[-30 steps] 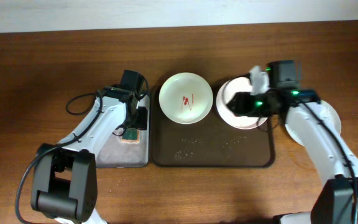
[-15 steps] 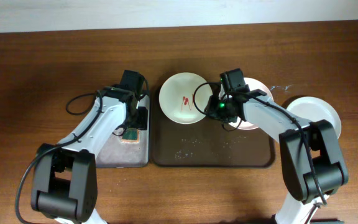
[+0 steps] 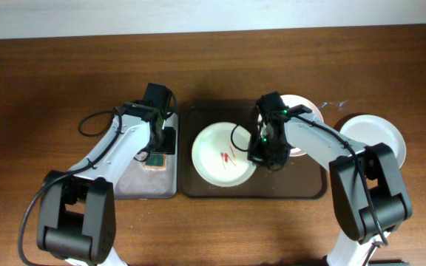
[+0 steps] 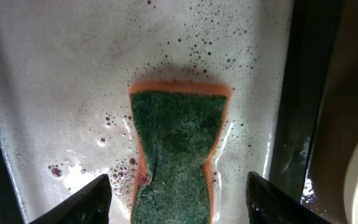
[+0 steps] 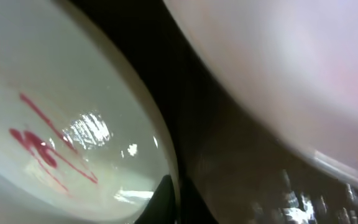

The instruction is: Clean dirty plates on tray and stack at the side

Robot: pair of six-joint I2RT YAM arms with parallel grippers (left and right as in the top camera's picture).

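A pale green plate (image 3: 222, 154) smeared with red sauce lies at the left front of the dark brown tray (image 3: 287, 186). My right gripper (image 3: 260, 152) is shut on that plate's right rim, and the right wrist view shows the rim pinched between the jaws of the right gripper (image 5: 176, 200), with the red-marked green plate (image 5: 61, 124) at left. Beyond it, a pale pink plate (image 3: 302, 111) sits in the tray's far right corner, half under my arm. A white plate (image 3: 376, 136) rests on the table to the right. My left gripper (image 4: 179, 202) stands open, its jaws astride the green sponge (image 4: 176, 149) without touching it.
The sponge lies in foamy water in the small grey tray (image 3: 135, 185), left of the big tray. A black cable (image 3: 95, 122) loops on the table by the left arm. Crumbs or droplets dot the tray floor (image 3: 224, 181).
My right gripper swung left from the pink plate, shut on the green plate's rim and dragged it from the tray's far left toward the front. The left arm has stayed still.
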